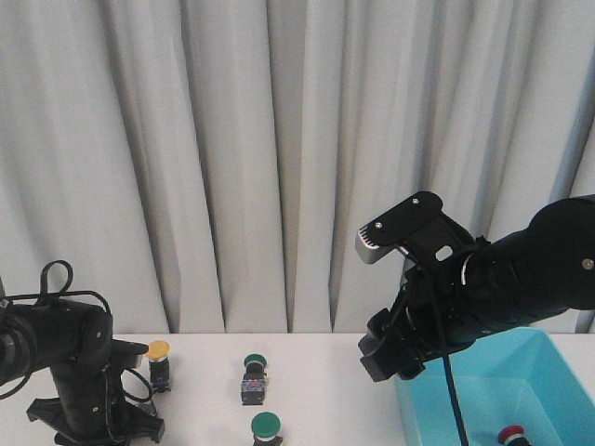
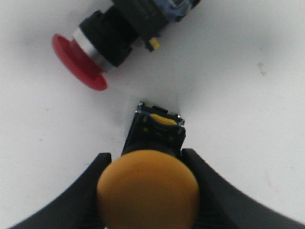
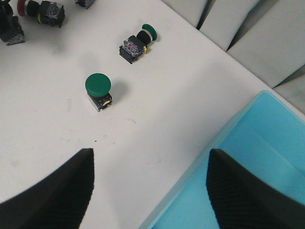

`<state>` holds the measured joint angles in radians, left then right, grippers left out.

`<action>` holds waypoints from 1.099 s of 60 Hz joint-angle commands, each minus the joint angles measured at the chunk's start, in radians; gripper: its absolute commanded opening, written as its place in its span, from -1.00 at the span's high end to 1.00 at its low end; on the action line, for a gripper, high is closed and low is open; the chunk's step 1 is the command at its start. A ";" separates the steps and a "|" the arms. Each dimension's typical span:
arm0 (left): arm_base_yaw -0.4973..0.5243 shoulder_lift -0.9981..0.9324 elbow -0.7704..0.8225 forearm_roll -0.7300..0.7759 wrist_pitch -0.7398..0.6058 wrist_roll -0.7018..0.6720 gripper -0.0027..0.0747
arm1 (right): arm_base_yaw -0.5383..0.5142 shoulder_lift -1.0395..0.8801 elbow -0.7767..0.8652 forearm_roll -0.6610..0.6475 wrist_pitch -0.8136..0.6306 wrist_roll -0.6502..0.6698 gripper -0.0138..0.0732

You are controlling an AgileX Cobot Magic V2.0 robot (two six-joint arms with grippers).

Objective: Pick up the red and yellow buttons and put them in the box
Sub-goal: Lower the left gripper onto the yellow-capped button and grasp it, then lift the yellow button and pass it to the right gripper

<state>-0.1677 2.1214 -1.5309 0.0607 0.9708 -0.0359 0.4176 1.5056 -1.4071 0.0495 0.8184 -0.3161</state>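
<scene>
Yellow mushroom-capped push button [image 2: 148,188] is sitting between our left end effector [image 2: 147,191] fingers, seemingly clamped for lifting; right end effector [image 3: 150,191] is hanging apart, empty, beside turquoise plastic box [image 3: 248,167].

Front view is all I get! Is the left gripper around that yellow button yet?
Observer: Yes. The left wrist view shows the left gripper with a finger on each side of the yellow button. I cannot tell if it is squeezing.
Operator: Is a red one near it? I see none there.
Observer: Yes. A red button lies on its side just past the yellow one, not touching it.
Operator: Is the right gripper holding anything?
Observer: No. The right wrist view shows the right gripper open and empty, above the table beside the box.
</scene>
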 commanded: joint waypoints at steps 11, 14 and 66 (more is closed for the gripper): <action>-0.001 -0.134 -0.025 -0.095 -0.072 0.017 0.95 | 0.002 -0.041 -0.029 -0.002 -0.049 -0.001 -0.44; -0.001 -0.171 -0.025 -0.138 -0.094 0.021 0.95 | 0.002 -0.041 -0.029 -0.002 -0.050 -0.010 -0.44; -0.042 -0.462 -0.025 -1.343 0.151 0.548 0.95 | 0.002 -0.040 -0.029 0.415 -0.085 -0.834 -0.44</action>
<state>-0.1925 1.7124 -1.5309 -1.1919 1.1158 0.5069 0.4206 1.5056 -1.4071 0.4273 0.7817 -1.1056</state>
